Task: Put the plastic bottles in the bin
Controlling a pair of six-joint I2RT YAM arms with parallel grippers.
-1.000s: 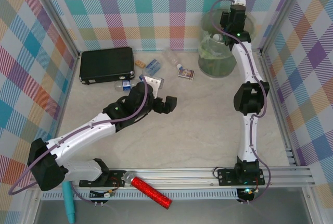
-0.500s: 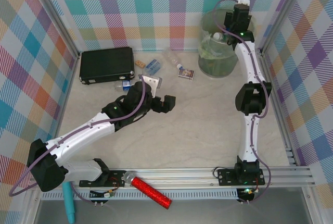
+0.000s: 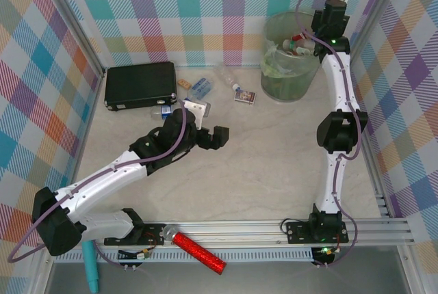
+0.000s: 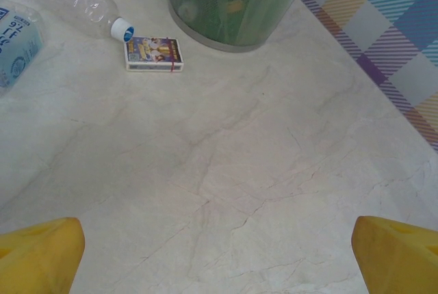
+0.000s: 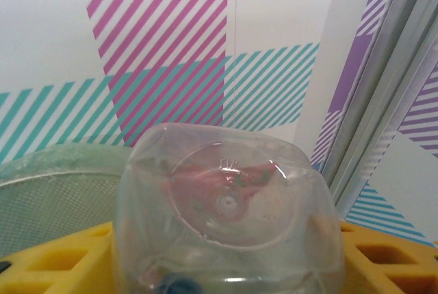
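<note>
My right gripper (image 3: 316,37) hangs over the right side of the bin (image 3: 274,78), shut on a clear plastic bottle (image 3: 302,42). In the right wrist view that bottle's round base (image 5: 226,202) faces the camera between the yellow fingers (image 5: 55,263), red showing through it, with the bin's greenish rim (image 5: 48,161) to the left. My left gripper (image 3: 209,122) is open and well above the table, holding nothing. Ahead of it lie a clear bottle (image 4: 72,0), a blue-labelled bottle (image 4: 14,41) and the bin's wall (image 4: 233,7). Another bottle (image 3: 163,111) lies by the black case.
A flat black case (image 3: 140,84) sits at the back left. A small printed box (image 4: 154,55) lies near the bin's foot. A red glittery cylinder (image 3: 198,251) rests on the front rail. Metal frame posts (image 3: 359,31) and checked walls close in on the bin.
My right gripper has carried the bottle to the right and farther back, from over the bin's middle to its right rim. The left arm has barely shifted.
</note>
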